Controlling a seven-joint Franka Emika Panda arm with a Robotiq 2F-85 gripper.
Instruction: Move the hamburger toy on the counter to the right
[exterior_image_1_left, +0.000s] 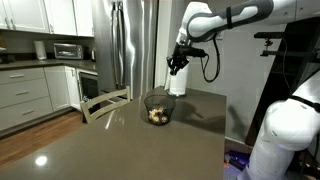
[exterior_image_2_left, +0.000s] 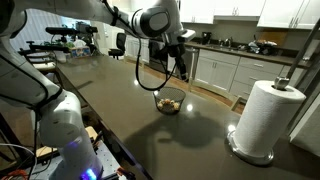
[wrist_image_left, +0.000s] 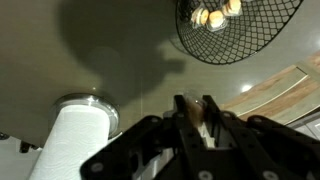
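My gripper (exterior_image_1_left: 177, 66) hangs above the counter (exterior_image_1_left: 120, 140), up and to the side of the dark mesh bowl (exterior_image_1_left: 158, 108). In the wrist view its fingers (wrist_image_left: 196, 118) are shut on a small tan-and-brown lump, the hamburger toy (wrist_image_left: 193, 112), held clear of the counter (wrist_image_left: 100, 50). The bowl (wrist_image_left: 235, 25) lies ahead at the top of that view, with a few small light toys inside. The gripper (exterior_image_2_left: 180, 68) and the bowl (exterior_image_2_left: 170, 102) show in both exterior views. The toy is too small to make out there.
A white paper towel roll (exterior_image_2_left: 265, 120) stands on the counter; it shows left of the gripper in the wrist view (wrist_image_left: 80, 140) and behind the bowl (exterior_image_1_left: 178, 85). A wooden chair (exterior_image_1_left: 105, 102) sits at the counter's edge. Kitchen cabinets and a fridge (exterior_image_1_left: 130, 45) stand behind.
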